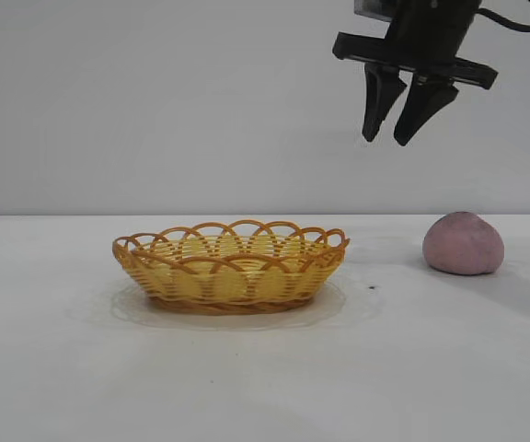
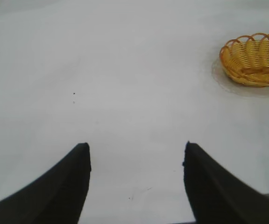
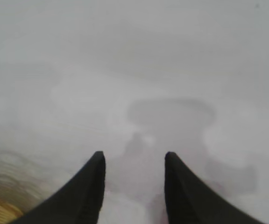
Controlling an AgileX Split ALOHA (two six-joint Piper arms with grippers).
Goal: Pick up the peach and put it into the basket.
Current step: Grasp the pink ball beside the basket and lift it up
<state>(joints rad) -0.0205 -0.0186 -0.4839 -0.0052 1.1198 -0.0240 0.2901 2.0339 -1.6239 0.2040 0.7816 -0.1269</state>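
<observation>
The dusky pink peach (image 1: 464, 244) rests on the white table at the right. A yellow-orange wicker basket (image 1: 229, 267) with a looped rim stands left of it, and shows far off in the left wrist view as the basket (image 2: 254, 59). My right gripper (image 1: 385, 140) hangs high in the air, above and a little left of the peach, open, with nothing between its fingers; the same open gripper (image 3: 134, 156) looks down on bare table. My left gripper (image 2: 137, 149) is open and empty over bare table, well away from the basket.
The white table (image 1: 265, 368) spreads wide in front of the basket and peach. A plain pale wall stands behind. A dark cable (image 1: 523, 20) runs from the right arm at the top right corner.
</observation>
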